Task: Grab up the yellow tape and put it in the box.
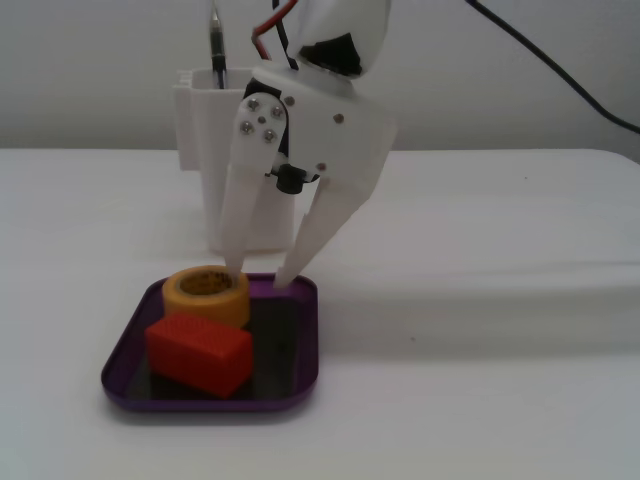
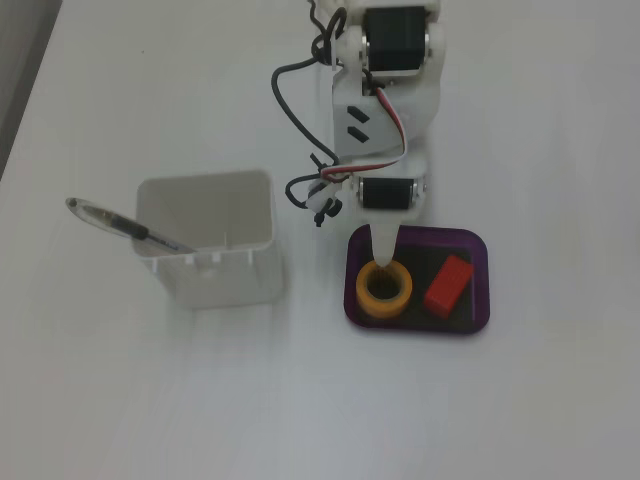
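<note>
The yellow tape [image 1: 205,302] sits flat in the back left of the purple box [image 1: 285,345], next to a red block [image 1: 200,353] that also lies inside. My gripper [image 1: 261,277] points down over the box with its white fingers apart. One fingertip [image 1: 237,262] is at the tape's hollow core; the other is outside the roll, with a gap to its wall. In the other fixed view the gripper [image 2: 385,258] reaches down onto the tape [image 2: 367,290] in the box [image 2: 470,236].
A tall white container [image 2: 205,245] with a pen [image 2: 125,226] leaning in it stands beside the box, behind it in a fixed view [image 1: 200,130]. The red block [image 2: 447,284] sits in the other half of the box. The arm's cables [image 2: 300,120] hang nearby.
</note>
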{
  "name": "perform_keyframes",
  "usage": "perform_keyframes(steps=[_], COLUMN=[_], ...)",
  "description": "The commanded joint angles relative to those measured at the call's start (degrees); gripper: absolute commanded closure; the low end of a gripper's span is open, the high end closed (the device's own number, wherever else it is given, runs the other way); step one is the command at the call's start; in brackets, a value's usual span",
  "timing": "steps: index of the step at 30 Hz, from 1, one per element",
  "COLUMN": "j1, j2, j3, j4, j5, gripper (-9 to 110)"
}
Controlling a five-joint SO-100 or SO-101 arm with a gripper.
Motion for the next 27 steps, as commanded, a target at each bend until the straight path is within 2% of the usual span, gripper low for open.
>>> perform_keyframes(steps=[1, 9, 16, 20, 27], j1=[-0.44, 0.26, -0.44, -0.44, 0.35], j2=[1.41, 14.68, 37.18, 49.66, 70.93], j3=[-2.81, -15.29, -14.85, -6.42, 19.25], j4=[2.99, 18.81, 27.33, 32.78, 32.61], j5=[-0.18, -0.09, 0.00, -0.09, 0.09], gripper=[92, 92, 92, 92, 92])
